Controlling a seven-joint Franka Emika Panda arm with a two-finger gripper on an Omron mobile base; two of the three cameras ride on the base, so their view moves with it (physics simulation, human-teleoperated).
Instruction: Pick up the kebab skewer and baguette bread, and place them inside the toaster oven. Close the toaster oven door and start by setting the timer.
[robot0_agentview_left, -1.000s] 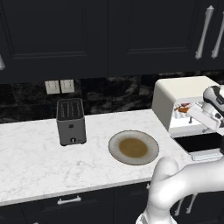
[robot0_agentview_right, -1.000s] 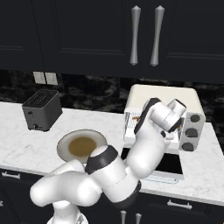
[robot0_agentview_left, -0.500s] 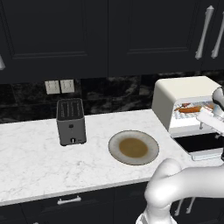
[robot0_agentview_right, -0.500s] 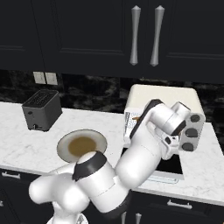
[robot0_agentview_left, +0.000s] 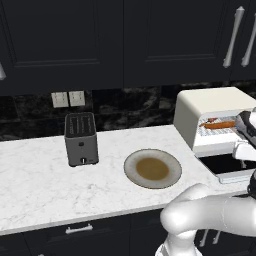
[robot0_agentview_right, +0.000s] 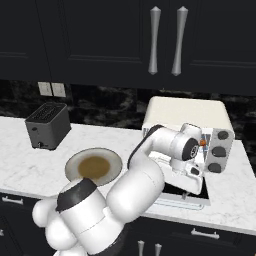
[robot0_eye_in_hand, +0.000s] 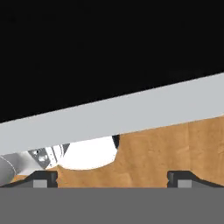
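The cream-white toaster oven stands at the right end of the counter. Its dark glass toaster oven door is folded down flat. On the rack inside lies the orange-brown baguette bread, with the reddish kebab skewer just behind it. My gripper hangs low before the oven mouth, above the lowered door. Its fingertips stand wide apart, open, with nothing between them. In the hand view a pale grey bar crosses a black surface, with wooden floor below.
An emptied plate with a brown smear sits mid-counter. A dark-grey slot toaster stands to its left. The oven's knobs are on the right of its front face. Dark cabinets hang overhead.
The hand has drawn back from the oven mouth, down and to the right over the lowered door. The baguette and skewer inside show more plainly. The jaws stay open.
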